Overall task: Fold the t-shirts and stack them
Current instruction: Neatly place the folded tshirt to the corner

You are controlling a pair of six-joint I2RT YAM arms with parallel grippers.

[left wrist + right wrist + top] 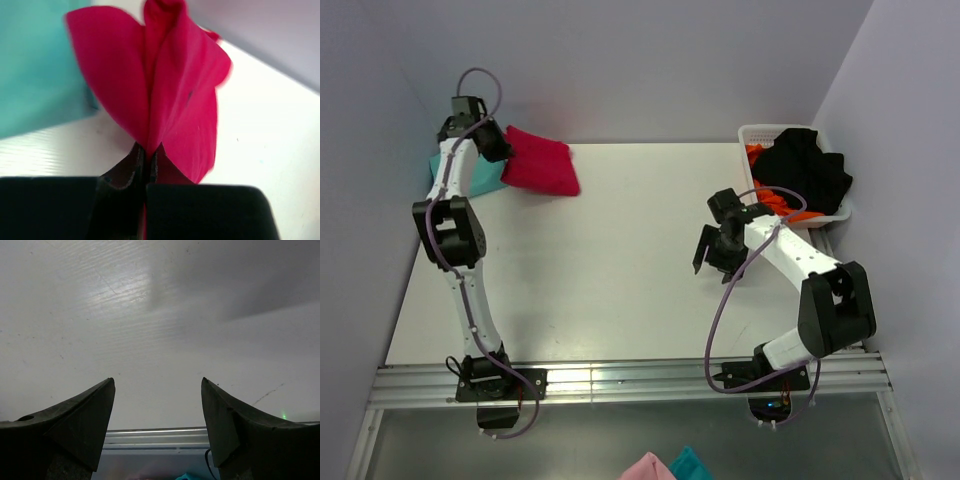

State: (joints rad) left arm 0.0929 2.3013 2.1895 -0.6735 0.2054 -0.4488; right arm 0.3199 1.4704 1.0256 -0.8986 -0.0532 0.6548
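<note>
A folded crimson-red t-shirt hangs from my left gripper at the table's far left corner. In the left wrist view the jaws are pinched shut on a bunched edge of the red cloth. A folded teal t-shirt lies under and left of it, partly hidden by the arm; it also shows in the left wrist view. My right gripper is open and empty over bare table at the right; its fingers stand wide apart.
A white basket at the far right holds black and orange clothes. A metal rail runs along the near edge. Pink and teal cloth lie below it. Walls close in at left, back and right.
</note>
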